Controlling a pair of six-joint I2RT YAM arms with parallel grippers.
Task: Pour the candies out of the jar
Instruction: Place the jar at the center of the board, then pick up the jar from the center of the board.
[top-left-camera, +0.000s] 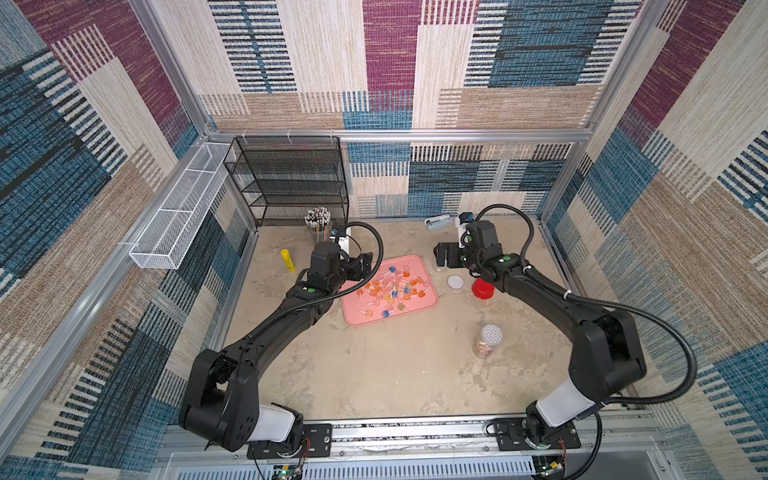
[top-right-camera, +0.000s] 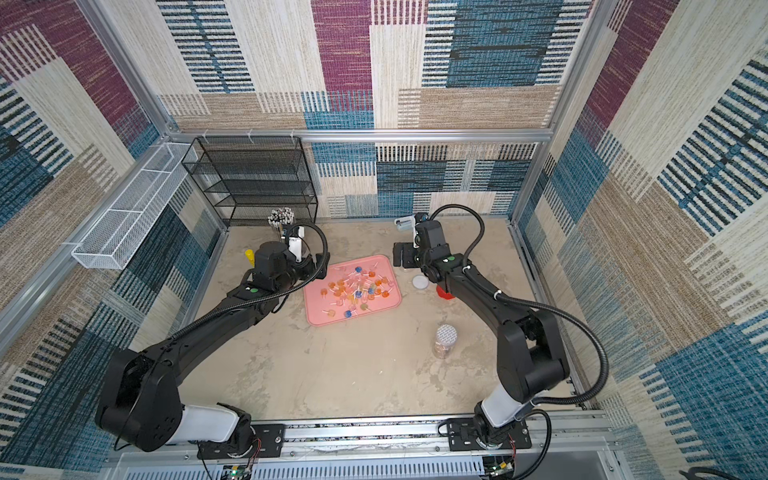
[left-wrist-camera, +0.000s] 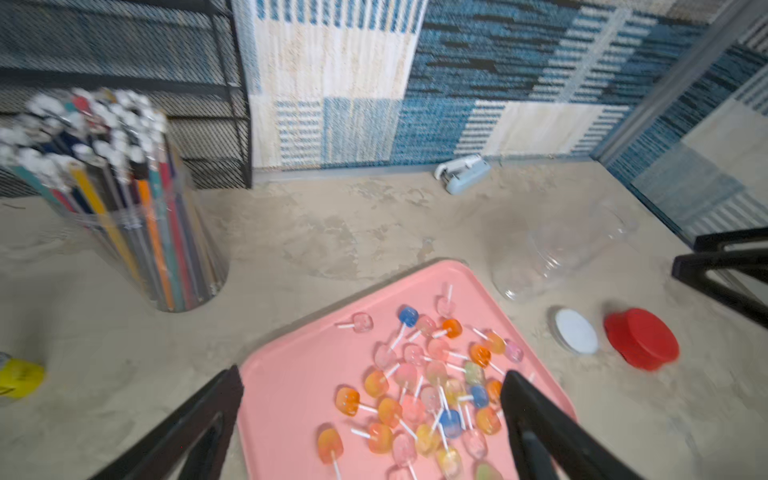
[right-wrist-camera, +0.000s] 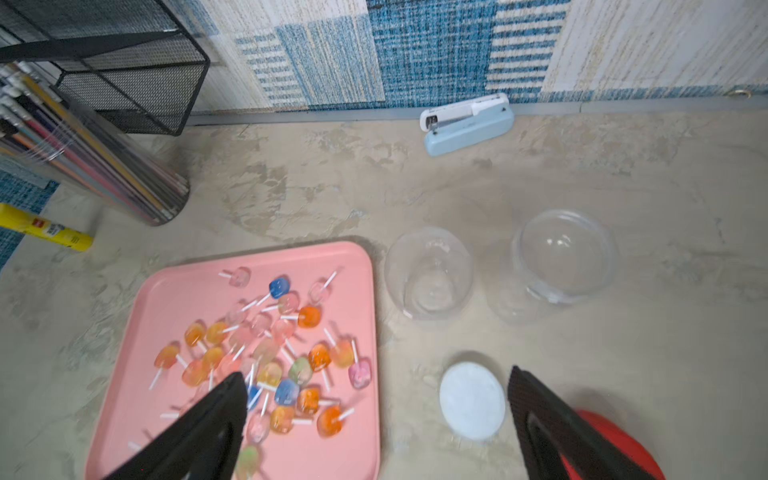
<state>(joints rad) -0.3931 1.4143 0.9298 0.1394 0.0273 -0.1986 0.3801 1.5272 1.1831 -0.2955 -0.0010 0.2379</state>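
Now note: lollipops lie on the pink tray; your left end effector and right end effector gape, empty.

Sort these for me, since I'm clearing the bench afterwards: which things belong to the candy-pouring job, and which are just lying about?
Job: candies, pink tray, clear jar, second clear container, white lid, red lid.

Lying about: pencil bundle, yellow glue stick, blue stapler, black mesh shelf, white wire basket, sealed jar with patterned lid.
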